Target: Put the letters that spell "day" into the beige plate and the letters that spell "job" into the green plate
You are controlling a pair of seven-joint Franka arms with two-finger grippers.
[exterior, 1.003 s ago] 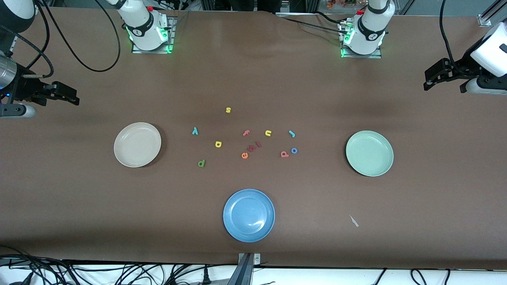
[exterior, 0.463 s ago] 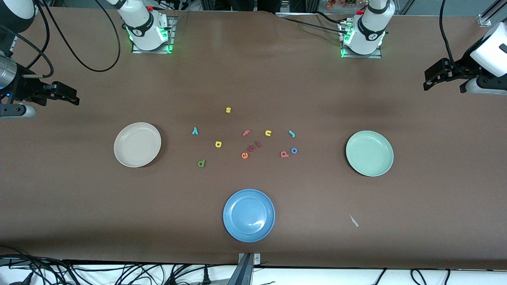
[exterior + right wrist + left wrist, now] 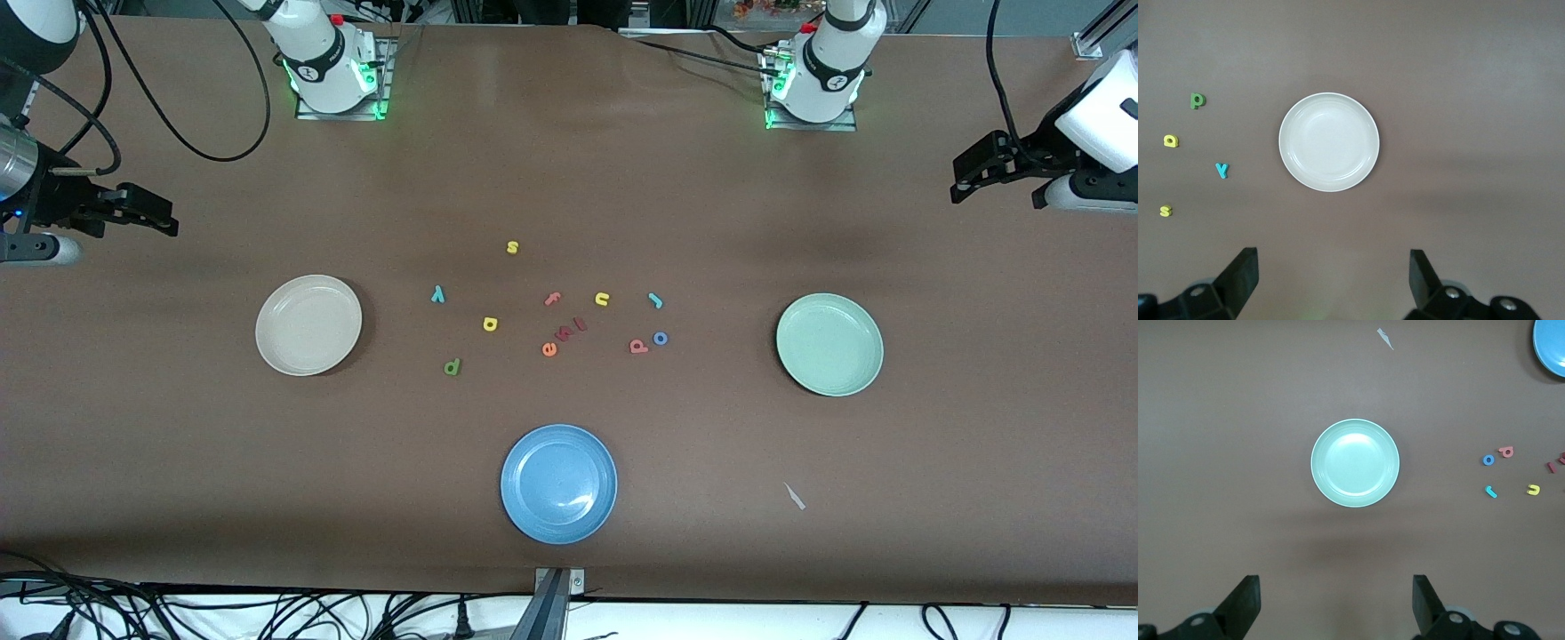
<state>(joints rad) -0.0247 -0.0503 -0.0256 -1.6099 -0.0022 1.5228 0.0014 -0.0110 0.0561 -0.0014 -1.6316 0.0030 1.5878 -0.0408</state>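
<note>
The beige plate (image 3: 308, 324) (image 3: 1329, 141) lies empty toward the right arm's end, the green plate (image 3: 829, 344) (image 3: 1355, 463) empty toward the left arm's end. Between them on the table lie a green d (image 3: 452, 366) (image 3: 1197, 100), a yellow a (image 3: 490, 324) (image 3: 1170, 141) and a teal y (image 3: 437, 293) (image 3: 1221, 170). Closer to the green plate are a teal j (image 3: 655, 300) (image 3: 1490, 492), a blue o (image 3: 660, 338) (image 3: 1488, 460) and a pink b (image 3: 638, 346) (image 3: 1505, 451). My left gripper (image 3: 965, 178) (image 3: 1336, 600) and right gripper (image 3: 164, 218) (image 3: 1331, 277) hover open and empty at the table's ends.
A blue plate (image 3: 558, 483) sits nearest the front camera. Other loose letters lie mid-table: a yellow s (image 3: 512, 247), yellow u (image 3: 602, 299), pink f (image 3: 552, 299), orange e (image 3: 548, 349). A white scrap (image 3: 794, 496) lies near the front edge.
</note>
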